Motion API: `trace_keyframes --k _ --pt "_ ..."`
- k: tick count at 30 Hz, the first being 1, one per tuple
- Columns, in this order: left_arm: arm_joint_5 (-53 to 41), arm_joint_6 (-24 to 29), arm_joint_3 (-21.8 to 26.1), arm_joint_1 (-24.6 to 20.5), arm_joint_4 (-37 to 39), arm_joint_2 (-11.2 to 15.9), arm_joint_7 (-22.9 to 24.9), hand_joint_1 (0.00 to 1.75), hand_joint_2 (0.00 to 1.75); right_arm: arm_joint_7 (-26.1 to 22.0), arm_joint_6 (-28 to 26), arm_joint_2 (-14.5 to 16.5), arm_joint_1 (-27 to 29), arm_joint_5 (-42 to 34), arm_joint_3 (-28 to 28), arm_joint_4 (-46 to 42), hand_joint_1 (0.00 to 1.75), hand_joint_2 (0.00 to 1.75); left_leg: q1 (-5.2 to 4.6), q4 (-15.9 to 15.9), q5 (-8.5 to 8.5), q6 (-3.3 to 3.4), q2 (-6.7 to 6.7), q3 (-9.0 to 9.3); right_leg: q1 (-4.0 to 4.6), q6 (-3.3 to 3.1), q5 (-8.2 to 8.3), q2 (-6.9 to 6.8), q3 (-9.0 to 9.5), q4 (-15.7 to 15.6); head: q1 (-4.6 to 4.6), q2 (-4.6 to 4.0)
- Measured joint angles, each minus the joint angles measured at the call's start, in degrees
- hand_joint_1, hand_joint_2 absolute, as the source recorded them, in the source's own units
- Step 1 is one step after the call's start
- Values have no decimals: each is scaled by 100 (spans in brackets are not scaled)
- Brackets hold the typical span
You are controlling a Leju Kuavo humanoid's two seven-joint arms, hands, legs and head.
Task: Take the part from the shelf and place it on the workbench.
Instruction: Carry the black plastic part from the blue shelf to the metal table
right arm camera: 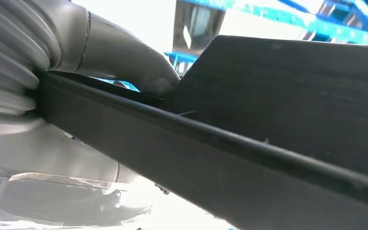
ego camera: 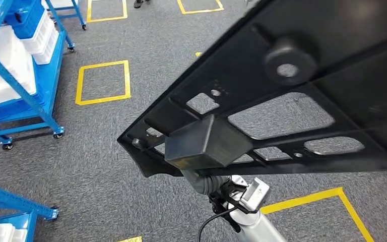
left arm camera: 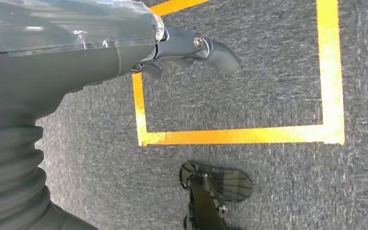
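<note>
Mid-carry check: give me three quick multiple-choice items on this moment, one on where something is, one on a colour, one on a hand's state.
1. Where is the blue shelf in the head view?
A. Left of the panel
B. Right of the panel
C. Under the panel

2. What colour are the floor squares?
A. Red
B. Yellow
C. Green

3. What is the right hand doing?
A. Hanging with nothing in it
B. Gripping the black panel
C. Resting on the shelf

Answers:
1 A, the blue frame with white bins stands at the left edge.
2 B, the tape outlines on the grey carpet are yellow.
3 B, the right wrist view shows the hand clamped on the panel's edge.
</note>
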Motion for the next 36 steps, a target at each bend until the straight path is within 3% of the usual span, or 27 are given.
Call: trace_keyframes --k 2,4,6,7,8,9,10,11,13,15,17,18,20,22,23,24,25,26,28,30,32,34,36 --pt "-21 0 0 -7 0 1 15 0 175 -13 -68 -6 5 17 0 -27 175 175 2 -22 -24 -67 69 38 -9 -63 20 129 5 -33 -1 0" --pt "-37 0 -1 -19 1 -1 32 0 175 -13 -116 -11 -10 24 0 -64 175 175 15 147 -165 -116 -99 -6 -47 -130 55 246 46 -103 -1 0" --pt "-38 2 0 -9 2 -5 44 0 175 -9 -141 -10 -42 23 0 -84 175 175 25 789 -505 -137 -379 -304 -58 -172 71 361 71 -136 -1 0" --pt "-32 4 2 5 2 -7 48 0 175 -1 -150 -9 -52 15 0 -80 175 175 26 1211 -677 -143 -451 -521 -48 -182 70 430 71 -134 -2 0" --pt "-19 8 6 19 2 -6 52 0 175 8 -156 -9 -55 7 0 -71 175 175 25 1533 -762 -146 -476 -703 -39 -185 68 509 72 -132 -2 0" --pt "-6 10 9 29 2 -5 55 0 175 17 -163 -10 -54 -5 0 -57 175 175 25 1669 -733 -142 -485 -804 -32 -187 67 589 75 -127 -2 0" --pt "4 13 12 32 2 -5 59 0 175 24 -171 -11 -57 -15 0 -40 175 175 26 1557 -583 -134 -496 -791 -29 -184 64 671 83 -120 -2 0" --pt "12 13 13 30 2 -5 62 0 175 29 -181 -12 -63 -21 -1 -22 175 175 27 1221 -341 -120 -540 -668 -29 -177 59 751 94 -110 -2 0" --pt "11 26 15 27 2 -1 71 0 175 38 -209 -12 -85 -34 -2 12 175 175 43 399 49 -79 -807 -330 -33 -144 41 893 97 -76 -1 0" --pt "-4 71 17 26 2 2 98 0 175 39 -226 -7 -106 -41 -4 42 175 175 40 36 131 -36 -995 -176 -49 -81 45 1016 52 -52 -1 0" --pt "-19 109 20 19 2 1 127 0 175 34 -227 -4 -110 -42 -10 57 175 175 27 4 137 19 -909 -158 -66 1 72 1147 10 -61 -2 0" --pt "-22 111 21 12 1 1 134 0 175 27 -227 -5 -108 -42 -14 58 175 175 33 -21 153 57 -841 -143 -65 32 53 1123 -8 -34 -2 0" --pt "-7 88 26 5 1 1 131 0 175 5 -227 -8 -108 -39 -21 56 175 175 45 -74 176 126 -689 -111 -48 82 -155 841 -173 312 -1 0" --pt "34 43 48 20 0 3 111 0 175 -28 -219 -12 -83 -37 -22 55 175 175 19 -83 166 162 -529 -100 -66 123 -531 494 -563 1096 -1 0" --pt "57 20 66 30 0 4 101 0 175 -46 -207 -16 -56 -37 -22 55 175 175 7 -82 157 166 -447 -99 -82 140 -660 420 -754 1459 0 0" --pt "71 5 86 35 0 5 94 0 175 -65 -190 -23 -28 -37 -22 55 175 175 0 -80 147 166 -366 -97 -94 150 -689 385 -855 1643 0 0" --pt "80 -1 103 34 0 5 92 0 175 -79 -170 -30 -4 -37 -22 55 175 175 -3 -79 136 159 -290 -89 -101 151 -602 361 -825 1578 0 0" --pt "87 1 114 28 0 5 93 0 175 -91 -147 -34 10 -38 -22 55 175 175 -4 -79 122 150 -220 -74 -99 141 -426 321 -660 1266 1 0" --pt "104 5 128 16 0 0 98 0 175 -101 -118 -36 16 -44 -22 55 175 175 -20 -78 86 114 -106 -30 -57 81 -86 85 -175 392 1 0" --pt "129 12 145 9 0 -5 106 0 175 -103 -110 -33 14 -56 -23 54 175 175 -39 -79 48 59 -15 10 1 4 13 -71 63 -51 1 0" --pt "165 17 167 -2 0 -10 124 0 175 -105 -110 -32 22 -63 -33 44 175 175 -44 -95 24 -2 87 49 21 -54 6 33 60 -91 0 0" --pt "196 17 189 -23 0 -15 139 0 175 -108 -109 -32 38 -64 -56 15 175 175 -26 -11 -72 -58 1 50 -10 -115 32 155 98 -148 0 0" --pt "193 19 209 -26 1 -26 150 0 175 -114 -108 -27 53 -65 -80 -14 175 175 -4 545 -389 -96 -295 -190 -42 -170 50 275 140 -191 -1 0"
